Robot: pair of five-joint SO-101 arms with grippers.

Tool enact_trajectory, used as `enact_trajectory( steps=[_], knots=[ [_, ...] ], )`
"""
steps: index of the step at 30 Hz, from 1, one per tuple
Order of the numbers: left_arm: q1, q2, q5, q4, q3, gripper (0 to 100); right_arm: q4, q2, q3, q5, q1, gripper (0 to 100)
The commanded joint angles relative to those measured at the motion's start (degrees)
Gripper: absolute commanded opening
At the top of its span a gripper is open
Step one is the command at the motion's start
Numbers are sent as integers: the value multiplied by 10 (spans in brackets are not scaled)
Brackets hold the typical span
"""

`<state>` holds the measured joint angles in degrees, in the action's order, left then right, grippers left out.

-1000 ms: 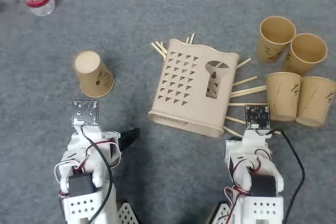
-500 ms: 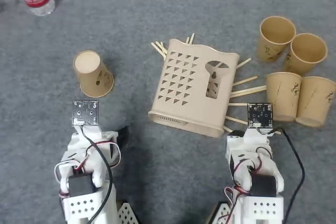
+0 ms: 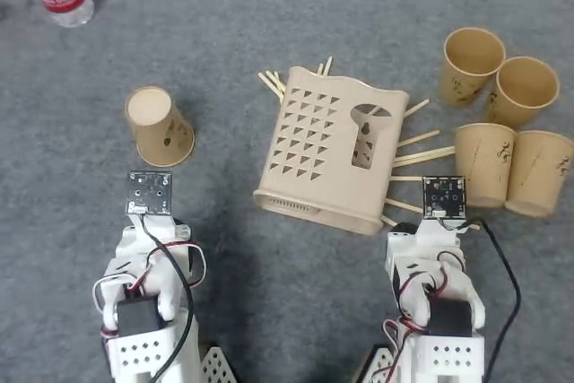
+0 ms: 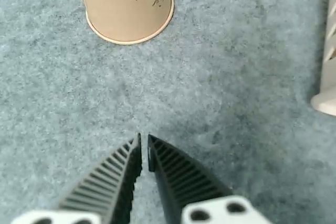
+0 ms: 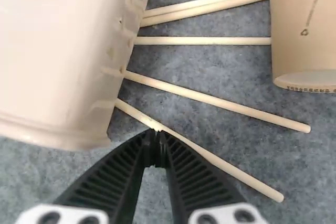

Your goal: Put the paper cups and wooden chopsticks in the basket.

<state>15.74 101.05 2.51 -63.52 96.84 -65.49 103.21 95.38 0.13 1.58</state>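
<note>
Chopsticks [image 5: 210,100] lie fanned on the mat just ahead of your right gripper [image 5: 156,148], whose jaws are pressed together and empty, tips right at the nearest stick. Several run under the tipped-over basket [image 5: 63,51], so tugging one could drag it. Your left gripper [image 4: 144,148], all but closed and empty, faces a lone mouth-down paper cup [image 4: 126,3]. Four more cups [image 3: 484,163] cluster beyond the basket.
</note>
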Motion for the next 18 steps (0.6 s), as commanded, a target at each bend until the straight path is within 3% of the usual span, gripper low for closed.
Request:
enact_trajectory(
  steps=[1, 4, 11, 18],
  knots=[
    [-2, 6, 12, 3, -2, 21, -14, 7, 11, -1, -6, 9],
    [-2, 6, 13, 4, -2, 22, -14, 7, 11, 27, -6, 9],
    [-2, 6, 56, 5, -2, 23, -8, 7, 9, 224, -6, 9],
    [-2, 6, 65, 4, -2, 23, -9, 7, -24, 241, -6, 8]
  ],
)
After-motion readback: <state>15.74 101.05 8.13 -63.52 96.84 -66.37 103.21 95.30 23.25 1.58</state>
